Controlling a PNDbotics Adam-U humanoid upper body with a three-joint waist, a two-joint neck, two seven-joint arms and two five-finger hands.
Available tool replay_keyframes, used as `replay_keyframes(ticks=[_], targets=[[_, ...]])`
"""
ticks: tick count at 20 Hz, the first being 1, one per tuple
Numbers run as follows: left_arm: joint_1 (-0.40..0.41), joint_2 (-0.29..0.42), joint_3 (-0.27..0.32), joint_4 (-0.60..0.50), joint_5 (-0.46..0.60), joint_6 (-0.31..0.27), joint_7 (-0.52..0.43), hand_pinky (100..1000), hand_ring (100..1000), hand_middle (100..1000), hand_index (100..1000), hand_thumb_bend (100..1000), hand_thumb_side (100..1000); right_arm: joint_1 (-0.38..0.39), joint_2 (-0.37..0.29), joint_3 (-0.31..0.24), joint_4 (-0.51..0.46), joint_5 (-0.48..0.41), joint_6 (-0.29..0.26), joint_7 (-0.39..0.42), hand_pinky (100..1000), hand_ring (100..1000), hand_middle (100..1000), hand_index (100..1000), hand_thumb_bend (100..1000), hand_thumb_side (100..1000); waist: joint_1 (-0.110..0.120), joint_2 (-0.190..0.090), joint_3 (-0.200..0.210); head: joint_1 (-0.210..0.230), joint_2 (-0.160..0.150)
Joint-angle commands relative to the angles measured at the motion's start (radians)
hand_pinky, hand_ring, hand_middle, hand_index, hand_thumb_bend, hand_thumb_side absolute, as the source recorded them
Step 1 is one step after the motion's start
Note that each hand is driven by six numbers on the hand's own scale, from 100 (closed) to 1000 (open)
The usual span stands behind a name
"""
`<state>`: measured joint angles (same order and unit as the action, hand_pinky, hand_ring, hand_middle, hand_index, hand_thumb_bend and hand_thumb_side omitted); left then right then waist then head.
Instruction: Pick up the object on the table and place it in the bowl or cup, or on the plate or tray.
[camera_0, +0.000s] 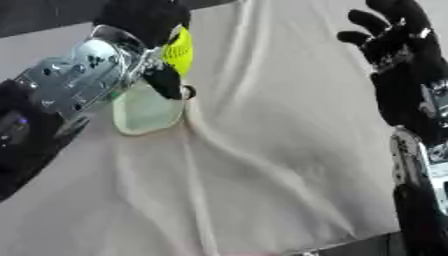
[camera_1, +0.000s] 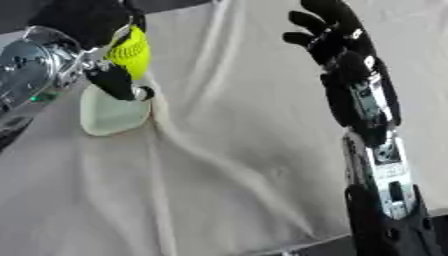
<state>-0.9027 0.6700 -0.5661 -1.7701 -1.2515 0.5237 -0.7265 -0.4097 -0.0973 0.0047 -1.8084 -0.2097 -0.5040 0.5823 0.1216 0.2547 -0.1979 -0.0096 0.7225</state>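
Observation:
A yellow-green ball-like object (camera_0: 180, 50) sits in my left hand (camera_0: 147, 22), whose black fingers and thumb curl round it at the upper left. Just below the hand lies a pale green shallow dish (camera_0: 144, 111) on the wrinkled cream cloth (camera_0: 280, 150); the hand and object hang above its far edge. My right hand (camera_1: 332, 35) is raised at the upper right with fingers spread and nothing in it, well away from the dish.
The cream cloth covers the table and has long folds running down its middle. A dark table edge (camera_0: 367, 245) shows at the lower right. My right forearm (camera_1: 376, 150) runs down the right side.

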Motion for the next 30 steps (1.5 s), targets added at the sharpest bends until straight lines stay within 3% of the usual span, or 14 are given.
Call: replay_keyframes(ticks=[1, 12, 18, 19, 20, 27, 28, 30], targets=[[-0.010, 0.026, 0.027, 0.011, -0.014, 0.197, -0.181, 100, 100, 354, 154, 497, 208, -0.008, -0.008, -0.006, -0.011, 0.004, -0.007, 0.003, 851, 918, 938, 1000, 100, 854, -0.008, -0.021, 0.000, -0.003, -0.012], [-0.008, 0.013, 0.049, 0.088, -0.044, 0.215, -0.181, 100, 100, 365, 162, 484, 230, -0.010, -0.005, -0.008, -0.012, 0.004, -0.007, 0.003, 850, 917, 938, 1000, 100, 853, -0.009, -0.023, -0.002, -0.006, -0.008], [0.012, 0.015, 0.042, 0.114, -0.028, 0.221, -0.181, 100, 100, 372, 167, 469, 242, -0.008, -0.006, -0.009, -0.011, 0.006, -0.007, 0.001, 849, 916, 938, 1000, 100, 853, -0.010, -0.026, 0.001, -0.010, -0.004], [0.014, 0.015, 0.040, 0.117, -0.023, 0.223, -0.181, 100, 100, 374, 168, 508, 217, -0.007, -0.006, -0.009, -0.011, 0.006, -0.007, 0.001, 850, 916, 938, 1000, 100, 846, -0.010, -0.027, 0.001, -0.010, -0.003], [0.017, 0.015, 0.037, 0.118, -0.015, 0.226, -0.181, 100, 100, 375, 169, 463, 248, -0.006, -0.006, -0.009, -0.011, 0.007, -0.007, 0.001, 849, 916, 938, 1000, 100, 853, -0.011, -0.028, 0.003, -0.011, -0.001], [0.030, 0.020, 0.018, 0.116, 0.017, 0.235, -0.181, 100, 100, 385, 175, 457, 264, -0.003, -0.005, -0.010, -0.008, 0.010, -0.007, 0.000, 849, 915, 938, 1000, 100, 860, -0.012, -0.033, 0.007, -0.017, 0.003], [0.031, 0.018, 0.016, 0.122, 0.024, 0.235, -0.181, 100, 121, 416, 197, 467, 372, -0.004, -0.005, -0.010, -0.008, 0.010, -0.008, 0.000, 848, 915, 938, 1000, 100, 852, -0.012, -0.033, 0.007, -0.018, 0.002], [0.033, 0.016, 0.010, 0.132, 0.044, 0.236, -0.181, 100, 142, 434, 212, 483, 415, -0.005, -0.004, -0.009, -0.008, 0.010, -0.007, -0.001, 849, 915, 938, 1000, 100, 852, -0.012, -0.034, 0.006, -0.019, 0.001]])
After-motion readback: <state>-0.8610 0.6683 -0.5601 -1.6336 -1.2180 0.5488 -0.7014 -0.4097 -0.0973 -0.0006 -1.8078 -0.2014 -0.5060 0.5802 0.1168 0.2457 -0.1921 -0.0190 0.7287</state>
